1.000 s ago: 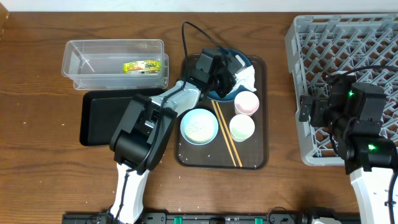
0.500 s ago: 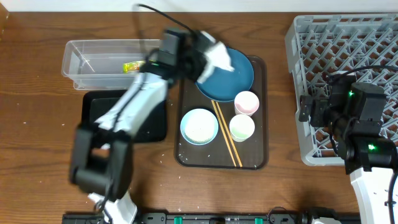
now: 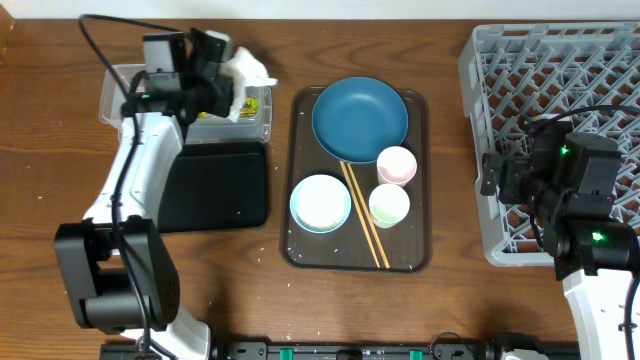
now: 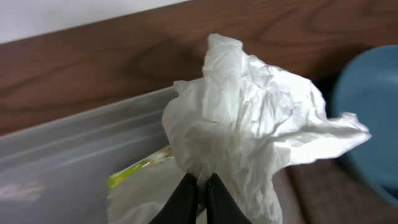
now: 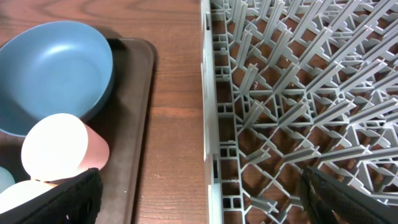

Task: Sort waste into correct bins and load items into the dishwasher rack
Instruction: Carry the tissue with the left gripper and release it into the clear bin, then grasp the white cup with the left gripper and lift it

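On the wooden table, the clear tub now lies just beneath the left gripper, which pinches the white tissue lifted off the blue bowl, ready to drop.

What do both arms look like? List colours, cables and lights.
The left arm has white links, black joints and a black cable looping off its wrist. The right arm has boxy black housings showing two green lights and a white lower link. Both arms' fingers are black.
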Available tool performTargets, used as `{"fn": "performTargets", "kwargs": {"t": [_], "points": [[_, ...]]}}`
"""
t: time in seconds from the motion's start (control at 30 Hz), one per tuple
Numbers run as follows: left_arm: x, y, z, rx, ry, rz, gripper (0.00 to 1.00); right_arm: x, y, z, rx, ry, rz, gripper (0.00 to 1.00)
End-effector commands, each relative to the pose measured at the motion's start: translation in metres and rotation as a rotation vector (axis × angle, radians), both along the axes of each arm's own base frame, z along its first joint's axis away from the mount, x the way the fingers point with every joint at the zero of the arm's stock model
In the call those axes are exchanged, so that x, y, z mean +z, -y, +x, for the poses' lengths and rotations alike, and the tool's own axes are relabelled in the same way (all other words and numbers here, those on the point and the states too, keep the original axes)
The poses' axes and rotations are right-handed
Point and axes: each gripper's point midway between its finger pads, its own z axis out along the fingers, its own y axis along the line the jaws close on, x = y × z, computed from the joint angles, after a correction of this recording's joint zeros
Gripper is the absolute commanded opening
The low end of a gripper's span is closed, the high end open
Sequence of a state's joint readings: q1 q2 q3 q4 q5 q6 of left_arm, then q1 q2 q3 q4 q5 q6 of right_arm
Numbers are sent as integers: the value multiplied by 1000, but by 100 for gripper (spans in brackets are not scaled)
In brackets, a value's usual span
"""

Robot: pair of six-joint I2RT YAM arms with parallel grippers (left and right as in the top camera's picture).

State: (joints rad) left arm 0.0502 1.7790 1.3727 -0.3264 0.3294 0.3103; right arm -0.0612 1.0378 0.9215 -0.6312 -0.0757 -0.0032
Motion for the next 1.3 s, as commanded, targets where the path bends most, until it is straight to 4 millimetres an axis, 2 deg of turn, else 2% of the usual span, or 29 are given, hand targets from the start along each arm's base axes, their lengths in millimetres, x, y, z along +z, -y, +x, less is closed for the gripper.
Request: {"fn": "performTargets", "kwargs": {"t": [0.0, 0.07, 0.13, 0.17, 0.23, 0.27, 0.3, 0.57, 0.67, 0.73, 0.83, 0.97, 1.13, 1.27], "points": [[-13, -20, -3, 60, -39, 18, 11, 11, -4, 3, 4, 28, 14, 99], [-13, -26, -3, 72, -40, 18, 25, 11, -4, 3, 4, 28, 14, 99], [-12, -28, -2, 77, -32, 18, 30, 11, -4, 3, 4, 28, 14, 99], [-11, -28, -1, 77, -29, 18, 37, 11, -4, 3, 5, 28, 15, 99], [-9, -27, -2, 75, -26, 16, 71, 11, -4, 3, 5, 27, 15, 99], [-7, -26, -2, 87, -29, 2, 78, 11, -4, 3, 5, 27, 15, 99], [-4, -23, -3, 105, -29, -22, 81, 11, -4, 2, 4, 27, 14, 99], [51, 11, -24, 151, 8, -158, 88, 11, -4, 2, 4, 25, 15, 99], [67, 48, -42, 77, -19, -260, 89, 11, -4, 2, 4, 25, 16, 99], [69, 74, -51, 2, -45, -293, 89, 11, -4, 2, 3, 25, 18, 99], [61, 114, -68, -96, -108, -310, 89, 11, -5, 2, 5, 25, 20, 99], [38, 161, -93, -195, -209, -290, 89, 10, -5, 2, 4, 24, 20, 99], [-2, 217, -129, -301, -364, -260, 86, 10, -4, 2, -1, 23, 25, 99], [-35, 249, -163, -355, -503, -218, 78, 10, -4, 2, -1, 23, 25, 99]]}}
